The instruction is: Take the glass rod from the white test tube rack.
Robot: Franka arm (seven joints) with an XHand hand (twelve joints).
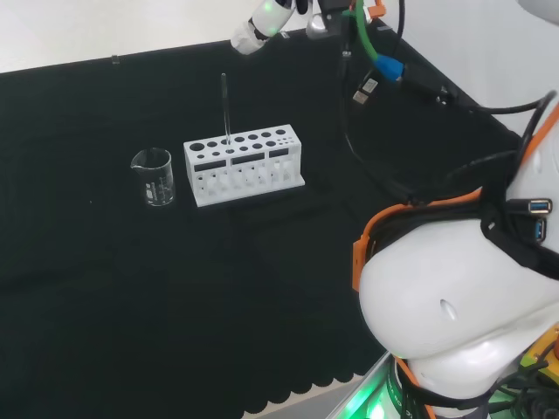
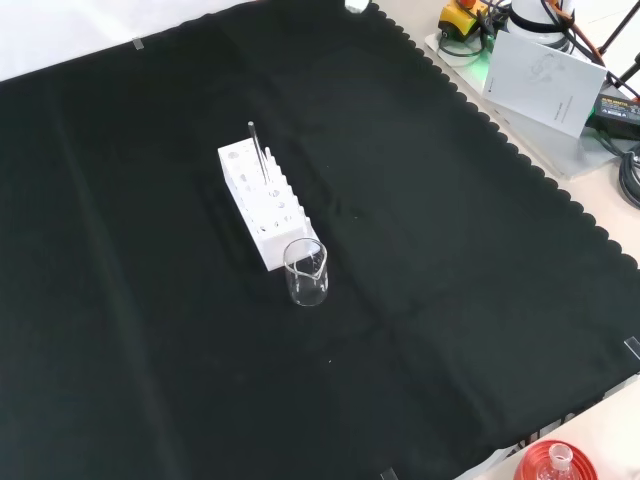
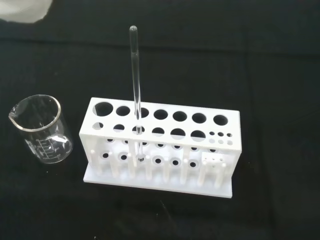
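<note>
Clear glass beaker (image 1: 155, 177) stood upright on the black cloth (image 1: 131, 297), spout at the rim, printed graduations on its wall, nothing visible inside. In the front view the beaker (image 2: 306, 272) sat near centre of the cloth (image 2: 450, 300). Wrist view showed the same beaker (image 3: 41, 131) close up. Cloth covered the surface, scalloped edge along its border in both fixed views. Off the cloth in the front view, at about 1 o'clock: a white booklet (image 2: 545, 68) lying tilted, a yellow and red item (image 2: 462, 14) beside it, dark cables (image 2: 628, 170) at 3 o'clock. At 5 o'clock, a red ribbed ring stand (image 2: 550, 465) with a glass neck on it.
</note>
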